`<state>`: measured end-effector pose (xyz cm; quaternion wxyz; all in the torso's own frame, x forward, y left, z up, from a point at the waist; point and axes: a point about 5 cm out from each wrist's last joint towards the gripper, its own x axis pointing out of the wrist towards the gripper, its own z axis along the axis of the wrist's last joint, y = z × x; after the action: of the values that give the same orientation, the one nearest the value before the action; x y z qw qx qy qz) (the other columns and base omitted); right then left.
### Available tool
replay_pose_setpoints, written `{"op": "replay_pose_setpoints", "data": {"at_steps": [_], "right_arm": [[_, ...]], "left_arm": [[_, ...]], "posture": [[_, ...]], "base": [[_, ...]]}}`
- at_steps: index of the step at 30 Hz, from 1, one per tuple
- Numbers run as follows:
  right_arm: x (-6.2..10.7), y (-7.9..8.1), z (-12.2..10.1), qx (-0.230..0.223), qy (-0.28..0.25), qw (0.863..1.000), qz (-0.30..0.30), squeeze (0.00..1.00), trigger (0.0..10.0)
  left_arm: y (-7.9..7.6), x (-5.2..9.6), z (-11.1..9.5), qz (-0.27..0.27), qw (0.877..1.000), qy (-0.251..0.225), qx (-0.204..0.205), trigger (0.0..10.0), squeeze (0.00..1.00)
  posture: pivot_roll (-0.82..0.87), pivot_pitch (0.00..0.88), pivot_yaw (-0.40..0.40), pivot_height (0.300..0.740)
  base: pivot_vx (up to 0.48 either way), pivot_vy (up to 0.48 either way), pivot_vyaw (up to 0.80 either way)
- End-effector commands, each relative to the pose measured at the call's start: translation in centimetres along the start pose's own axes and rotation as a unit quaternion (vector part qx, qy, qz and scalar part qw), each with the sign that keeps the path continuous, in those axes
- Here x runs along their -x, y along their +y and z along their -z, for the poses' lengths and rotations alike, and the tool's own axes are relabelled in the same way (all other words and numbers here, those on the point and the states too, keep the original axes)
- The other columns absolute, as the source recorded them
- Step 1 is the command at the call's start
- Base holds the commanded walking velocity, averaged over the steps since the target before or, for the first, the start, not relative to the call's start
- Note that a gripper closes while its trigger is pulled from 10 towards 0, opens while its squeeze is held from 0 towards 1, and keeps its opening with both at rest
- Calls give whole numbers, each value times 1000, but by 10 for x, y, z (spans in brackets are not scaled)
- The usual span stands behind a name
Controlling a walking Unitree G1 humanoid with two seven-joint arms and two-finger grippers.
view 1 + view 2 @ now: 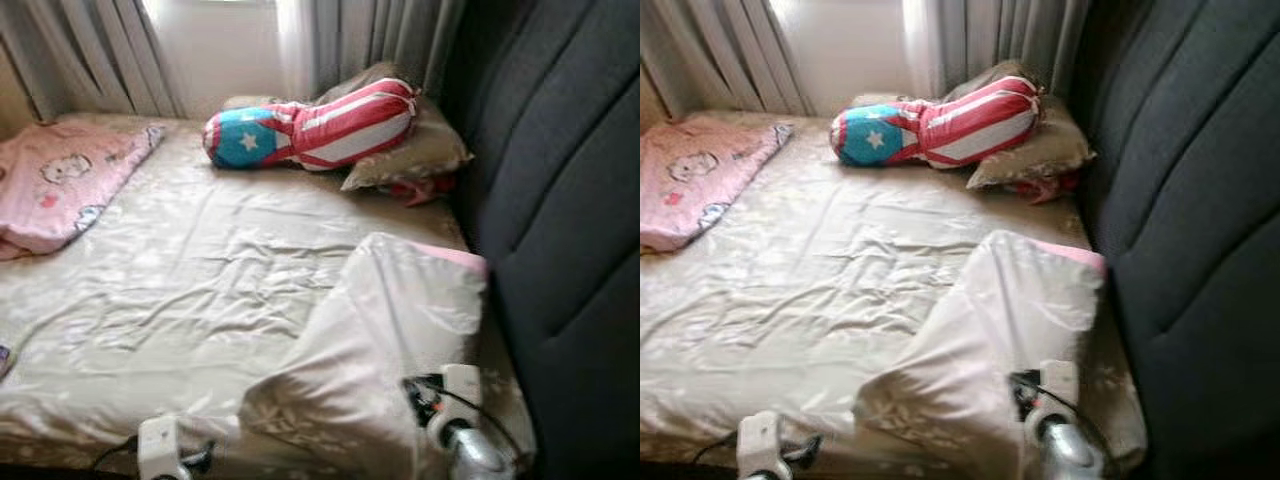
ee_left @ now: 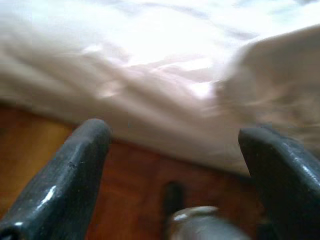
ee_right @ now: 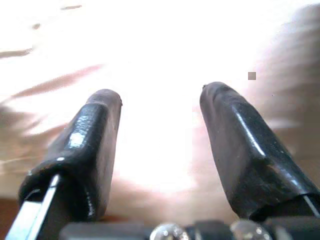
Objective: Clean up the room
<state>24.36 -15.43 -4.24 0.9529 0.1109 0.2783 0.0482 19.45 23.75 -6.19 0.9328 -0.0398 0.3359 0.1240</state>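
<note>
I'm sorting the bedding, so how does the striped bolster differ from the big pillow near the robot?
The striped bolster is a red, white and blue cylinder; the big pillow is pale satin and flat-sided. The bolster lies far off by the curtains, resting on another cushion; the pillow lies at the near edge. Both are on the bed.

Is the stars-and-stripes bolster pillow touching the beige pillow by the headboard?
Touching. In the left eye view the stars-and-stripes bolster pillow lies against the beige pillow, overlapping it with no gap between.

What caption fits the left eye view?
Both grippers low at the edge of a bed bearing a pale pillow, a flag-patterned bolster and a pink blanket.
</note>
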Motion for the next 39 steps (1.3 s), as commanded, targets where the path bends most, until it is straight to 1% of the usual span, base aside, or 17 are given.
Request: {"op": "replay_pose_setpoints", "data": {"at_steps": [1, 4, 9, 14, 18, 19, 21, 22, 24, 27, 30, 33, 35, 36, 37, 38, 39], "right_arm": [[5, -17, 1, 4, 7, 999, 35, 0, 10000], [3, -17, 0, 6, 9, 999, 48, 0, 10000], [0, -26, -14, -46, -15, 994, 103, 0, 10000], [-5, -21, -22, -37, -17, 995, 94, 0, 10000], [-7, -20, -27, -47, -27, 994, 91, 0, 10000], [-7, -19, -28, -49, -31, 994, 88, 1000, 10000], [-8, -22, -34, -50, -36, 995, 83, 1000, 10000], [-8, -22, -34, -50, -36, 995, 83, 1000, 10000], [-8, -27, -38, -47, -36, 994, 92, 1000, 10000], [-8, -31, -41, -50, -37, 993, 99, 1000, 10000], [-7, -33, -39, -50, -32, 992, 107, 1000, 10000], [-10, -32, -50, -40, -46, 993, 100, 1000, 10000], [-10, -32, -50, -40, -46, 993, 100, 1000, 10000], [-11, -30, -53, -35, -48, 994, 94, 1000, 10000], [-13, -27, -56, -29, -50, 995, 86, 463, 10000], [-14, -24, -57, -26, -52, 995, 78, 0, 10000], [-16, -18, -60, -14, -54, 996, 63, 0, 10000]], "left_arm": [[-9, -3, -5, 16, 1000, -4, -7, 10000, 0], [-7, -3, -8, 20, 1000, -10, -13, 10000, 0], [-8, -5, -16, 24, 999, -28, -4, 10000, 0], [-5, -5, -22, 23, 998, -49, 7, 10000, 0], [0, -7, -38, 25, 995, -89, 22, 10000, 0], [1, -8, -41, 26, 995, -96, 23, 10000, 0], [-9, -11, -64, 51, 988, -145, 32, 10000, 0], [-9, -11, -64, 51, 988, -145, 32, 10000, 0], [-17, -11, -73, 71, 981, -176, 32, 10000, 0], [-22, -9, -79, 89, 975, -200, 24, 10000, 0], [-21, -5, -77, 96, 971, -216, 17, 10000, 0], [-38, -4, -133, 126, 948, -293, 10, 10000, 0], [-38, -4, -133, 126, 948, -293, 10, 10000, 0], [-42, -2, -136, 135, 944, -301, 3, 10000, 0], [-46, -2, -141, 140, 942, -306, 0, 10000, 0], [-49, -2, -145, 143, 939, -311, -3, 10000, 0], [-54, 0, -153, 146, 934, -325, -3, 10000, 0]], "posture": [[-71, 0, -8, 738], [-64, 0, -2, 738], [-59, 0, -1, 738], [-47, 0, 3, 738], [-41, 0, 4, 738], [-37, 19, 7, 738], [-31, 61, 13, 738], [-31, 61, 13, 738], [-20, 89, 16, 738], [3, 128, 16, 738], [-1, 146, 23, 738], [-17, 184, 43, 738], [-17, 184, 43, 738], [-23, 191, 42, 738], [-22, 193, 39, 738], [-16, 196, 34, 738], [-11, 196, 27, 738]], "base": [[0, 0, 0], [0, 0, 0], [0, 0, 0], [0, 0, 0], [0, 0, 0], [0, 0, 0], [0, 0, 0], [0, 0, 0], [0, 0, 0], [0, 0, 0], [0, 0, 0], [0, 0, 0], [0, 0, 0], [0, 0, 0], [0, 0, 0], [0, 0, 0], [0, 0, 0]]}}
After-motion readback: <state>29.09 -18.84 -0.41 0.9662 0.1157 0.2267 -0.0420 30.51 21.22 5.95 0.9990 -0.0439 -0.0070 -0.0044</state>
